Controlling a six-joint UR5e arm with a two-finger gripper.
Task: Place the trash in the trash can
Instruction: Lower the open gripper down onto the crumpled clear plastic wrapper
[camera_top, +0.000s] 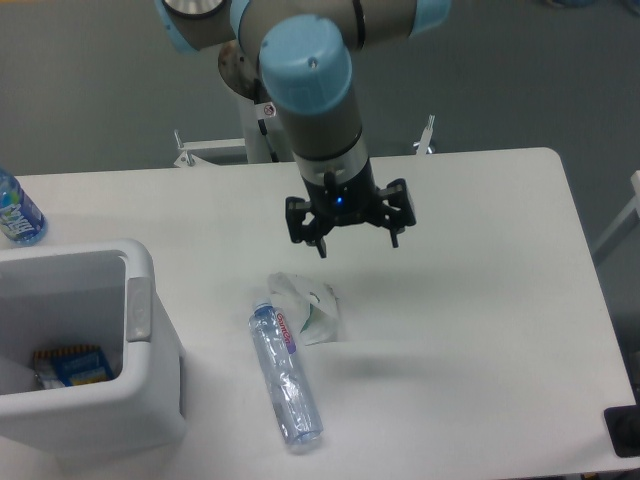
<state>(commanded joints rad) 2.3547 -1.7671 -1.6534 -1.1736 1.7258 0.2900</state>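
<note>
No legible text anywhere in view.
Clear crinkled bottle (285, 375): small red-and-white label near cap end, lettering too small to read.
Crumpled wrapper (308, 304): green print, no characters resolvable.
Upright bottle (17, 209) at left table edge: blue label, pale markings, unreadable.
Blue-and-orange packet (72, 364) inside trash can (140, 345): print blurred, unreadable.
Small white tag with red mark (268, 109) on robot base column: illegible.
</note>
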